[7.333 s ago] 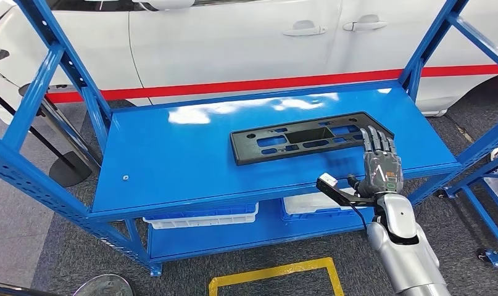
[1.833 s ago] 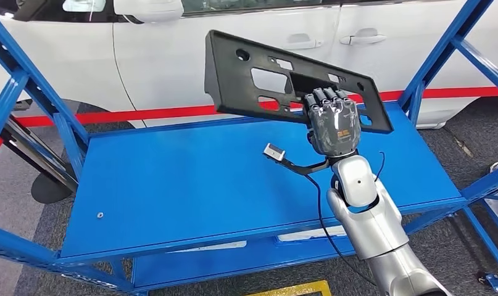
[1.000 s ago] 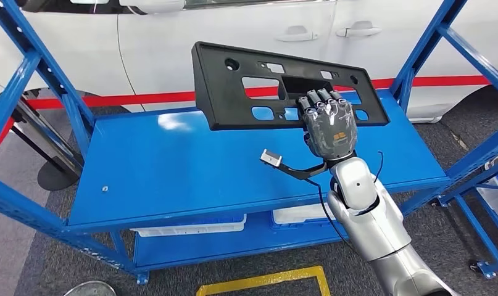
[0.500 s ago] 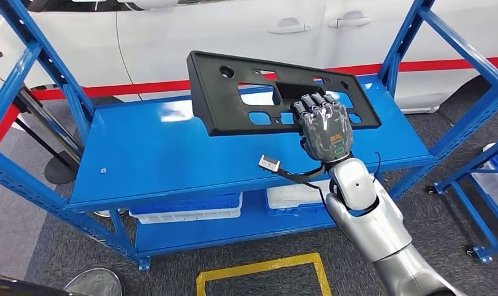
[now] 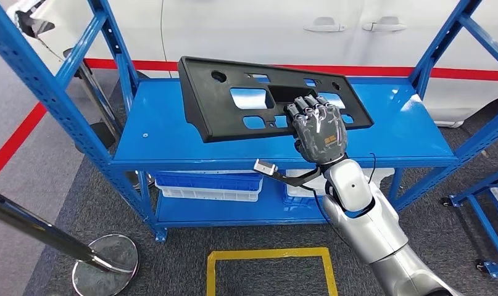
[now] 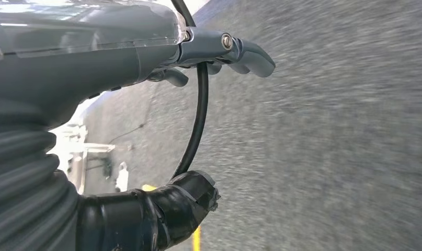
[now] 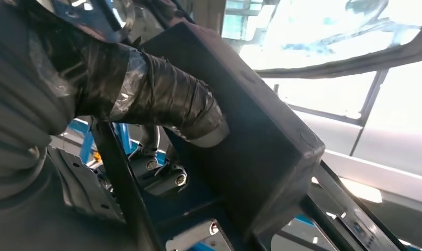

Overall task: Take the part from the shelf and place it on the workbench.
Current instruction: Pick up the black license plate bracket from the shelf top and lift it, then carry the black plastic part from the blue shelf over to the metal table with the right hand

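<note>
The part is a long black plastic panel [image 5: 228, 114] with several cut-outs. It is held up in the air, tilted, in front of the blue shelf [image 5: 172, 142]. My right hand [image 5: 318, 131] grips its lower edge just right of the middle, fingers curled over the rim. In the right wrist view the taped thumb [image 7: 161, 102] presses against the panel's black boxy section [image 7: 255, 157]. My left hand [image 6: 120, 57] hangs over grey carpet with nothing in it, its fingers [image 6: 245, 49] slightly apart.
The blue shelf's posts [image 5: 49, 92] rise on both sides of the panel. White and blue bins [image 5: 206, 185] sit on the lower level. A chrome stanchion base [image 5: 104, 262] stands at lower left and a yellow floor square [image 5: 271, 271] lies below. A white car [image 5: 295, 31] is behind.
The camera has pulled back and swung, so the shelf looks farther away and more floor shows. My right hand still holds the panel lifted off the shelf.
</note>
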{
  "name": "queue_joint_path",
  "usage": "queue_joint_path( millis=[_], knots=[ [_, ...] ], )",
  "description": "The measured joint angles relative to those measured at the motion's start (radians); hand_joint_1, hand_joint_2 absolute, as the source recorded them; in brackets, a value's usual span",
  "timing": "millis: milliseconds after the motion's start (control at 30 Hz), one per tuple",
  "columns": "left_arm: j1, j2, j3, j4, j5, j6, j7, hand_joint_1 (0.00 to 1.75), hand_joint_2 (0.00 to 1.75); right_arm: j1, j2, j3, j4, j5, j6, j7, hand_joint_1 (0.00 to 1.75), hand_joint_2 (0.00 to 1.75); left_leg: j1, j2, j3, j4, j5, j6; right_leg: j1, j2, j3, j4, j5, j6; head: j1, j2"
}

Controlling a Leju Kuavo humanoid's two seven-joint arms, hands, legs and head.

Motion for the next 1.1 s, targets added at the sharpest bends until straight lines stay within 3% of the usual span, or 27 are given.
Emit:
queue_joint_path(
  millis=[33,67,100,133,200,267,333,400,433,467,533,567,600,633,700,733,800,833,900,933,1000,1067,1100],
  knots=[
    [0.000,0.000,0.000,0.000,0.000,0.000,0.000,0.00,1.75,0.000,-0.002,0.000,0.001,0.000,0.000,0.000,1.75,1.75,-0.003,-0.009,-0.017,0.002,0.013,0.004,0.001,0.011,-0.013,0.066,-0.043,-0.001,0.000,0.000],
    [0.001,0.000,0.000,0.000,0.000,0.000,0.000,0.00,1.75,0.001,-0.003,0.001,0.001,0.000,0.000,0.000,1.75,1.75,-0.006,-0.019,-0.035,0.004,0.025,0.005,0.003,0.016,-0.019,0.120,-0.063,-0.003,0.000,0.000],
    [0.001,0.000,0.000,0.000,0.000,0.000,0.000,0.00,1.75,0.001,-0.003,0.002,0.002,0.000,0.000,0.000,1.75,1.75,-0.008,-0.029,-0.052,0.008,0.036,0.006,0.005,0.017,-0.012,0.147,-0.060,-0.007,0.000,0.000],
    [0.002,0.000,0.000,0.000,0.000,0.000,0.000,0.00,1.75,0.001,-0.003,0.002,0.003,0.000,0.000,0.000,1.75,1.75,-0.011,-0.039,-0.068,0.011,0.046,0.005,0.008,0.019,0.012,0.139,-0.038,-0.012,0.000,0.000],
    [0.002,0.000,0.000,0.000,0.000,0.000,0.000,0.00,1.75,0.000,-0.003,0.003,0.003,-0.001,0.000,0.000,1.75,1.75,-0.015,-0.060,-0.094,0.018,0.065,0.004,0.015,0.042,0.104,0.030,0.003,-0.034,0.000,0.000],
    [0.001,-0.005,0.000,0.000,0.000,0.000,0.000,0.00,1.75,0.000,-0.004,0.003,0.001,-0.003,-0.001,0.000,1.75,1.75,-0.016,-0.078,-0.110,0.018,0.086,-0.002,0.021,0.074,0.191,-0.103,0.002,-0.053,0.000,0.000],
    [0.004,-0.009,0.000,0.000,0.000,0.001,0.001,0.00,1.75,0.000,-0.004,0.003,-0.002,-0.005,-0.003,-0.002,1.75,1.75,-0.011,-0.096,-0.116,0.009,0.109,-0.014,0.026,0.078,0.217,-0.158,-0.001,-0.060,0.000,0.000],
    [0.008,-0.008,0.000,0.000,0.000,0.002,0.003,0.00,1.75,0.001,-0.004,0.003,-0.006,-0.002,-0.007,-0.004,1.75,1.75,-0.010,-0.095,-0.124,0.006,0.112,-0.025,0.020,0.056,0.212,-0.174,0.024,-0.064,0.000,0.000],
    [0.008,-0.009,0.000,0.000,-0.001,0.003,0.004,0.00,1.75,0.002,-0.004,0.004,-0.008,0.003,-0.012,-0.005,1.75,1.75,-0.010,-0.081,-0.133,0.020,0.090,-0.030,0.016,0.043,0.206,-0.183,0.037,-0.067,-0.001,0.000],
    [0.008,-0.009,0.000,0.000,-0.002,0.003,0.005,0.00,1.75,0.004,-0.003,0.005,-0.011,0.010,-0.017,-0.005,1.75,1.75,-0.008,-0.061,-0.145,0.052,0.049,-0.036,0.012,0.030,0.197,-0.189,0.051,-0.069,-0.002,0.000],
    [0.006,-0.009,0.000,0.000,-0.002,0.005,0.006,0.00,1.75,0.008,-0.004,0.006,-0.015,0.026,-0.027,-0.005,1.75,1.75,0.006,-0.030,-0.176,0.172,-0.047,-0.053,0.011,0.006,0.170,-0.187,0.072,-0.068,-0.004,0.000],
    [0.006,-0.009,0.000,0.000,-0.002,0.006,0.006,0.00,1.75,0.010,-0.005,0.007,-0.016,0.032,-0.028,-0.004,1.75,1.75,0.014,-0.024,-0.186,0.233,-0.071,-0.063,0.009,-0.006,0.153,-0.182,0.082,-0.065,-0.004,0.000],
    [0.005,-0.009,0.000,0.000,-0.002,0.007,0.006,0.00,1.75,0.013,-0.006,0.008,-0.017,0.037,-0.029,-0.004,1.75,1.75,0.021,-0.021,-0.186,0.276,-0.069,-0.073,0.006,-0.019,0.136,-0.176,0.090,-0.061,-0.004,0.000],
    [0.005,-0.009,0.000,0.000,-0.002,0.008,0.006,0.00,1.75,0.016,-0.006,0.010,-0.017,0.040,-0.030,-0.004,1.75,1.75,0.028,-0.018,-0.172,0.288,-0.044,-0.082,0.003,-0.031,0.117,-0.167,0.097,-0.055,-0.004,0.000],
    [0.004,-0.009,0.000,0.000,-0.001,0.009,0.006,0.00,1.75,0.021,-0.006,0.012,-0.019,0.043,-0.031,-0.004,1.75,1.75,0.040,0.001,-0.096,0.217,0.001,-0.101,-0.006,-0.054,0.081,-0.145,0.108,-0.042,-0.004,0.000],
    [0.002,-0.010,0.000,0.000,0.000,0.010,0.006,0.00,1.75,0.024,-0.007,0.012,-0.021,0.044,-0.032,-0.003,1.75,1.75,0.039,0.020,-0.044,0.150,-0.006,-0.108,-0.008,-0.064,0.066,-0.132,0.112,-0.034,-0.005,0.000],
    [-0.001,-0.011,0.000,0.000,0.004,0.012,0.006,0.00,1.75,0.026,-0.012,0.013,-0.024,0.045,-0.034,-0.002,1.75,1.75,0.031,0.043,0.014,0.053,-0.042,-0.099,-0.007,-0.083,0.050,-0.117,0.121,-0.018,-0.002,0.000],
    [0.000,-0.011,0.000,0.000,0.007,0.013,0.006,0.00,1.75,0.028,-0.014,0.014,-0.026,0.045,-0.035,-0.001,1.75,1.75,0.024,0.041,0.016,0.036,-0.048,-0.085,-0.006,-0.092,0.048,-0.119,0.128,-0.009,-0.001,0.000],
    [0.003,-0.011,0.000,-0.001,0.014,0.015,0.006,0.00,1.75,0.031,-0.018,0.017,-0.025,0.041,-0.039,-0.001,1.75,1.75,0.020,0.024,-0.002,0.029,-0.031,-0.056,-0.012,-0.099,0.047,-0.122,0.136,0.009,0.001,0.000],
    [0.003,-0.013,0.001,-0.001,0.017,0.015,0.006,0.00,1.75,0.034,-0.021,0.018,-0.025,0.037,-0.041,-0.002,1.75,1.75,0.020,0.017,-0.010,0.026,-0.017,-0.043,-0.015,-0.082,0.042,-0.112,0.116,0.015,0.000,0.000],
    [0.001,-0.015,0.001,-0.001,0.021,0.016,0.006,0.00,1.75,0.040,-0.034,0.020,-0.025,0.026,-0.043,-0.003,1.75,1.75,0.019,0.002,-0.035,0.022,0.012,-0.025,-0.016,-0.025,0.021,-0.035,0.018,0.017,0.001,0.000],
    [0.001,-0.016,0.002,-0.001,0.024,0.018,0.006,0.00,1.75,0.048,-0.047,0.020,-0.025,0.014,-0.043,-0.004,1.75,1.75,0.011,-0.019,-0.071,0.023,0.040,-0.015,-0.007,0.010,-0.002,0.091,-0.078,0.008,0.001,0.000],
    [0.001,-0.016,0.002,-0.001,0.024,0.018,0.006,0.00,1.75,0.052,-0.051,0.020,-0.024,0.009,-0.043,-0.005,1.75,1.75,0.006,-0.030,-0.088,0.023,0.053,-0.013,-0.001,0.017,-0.001,0.136,-0.093,0.001,0.001,0.000]
  ],
)
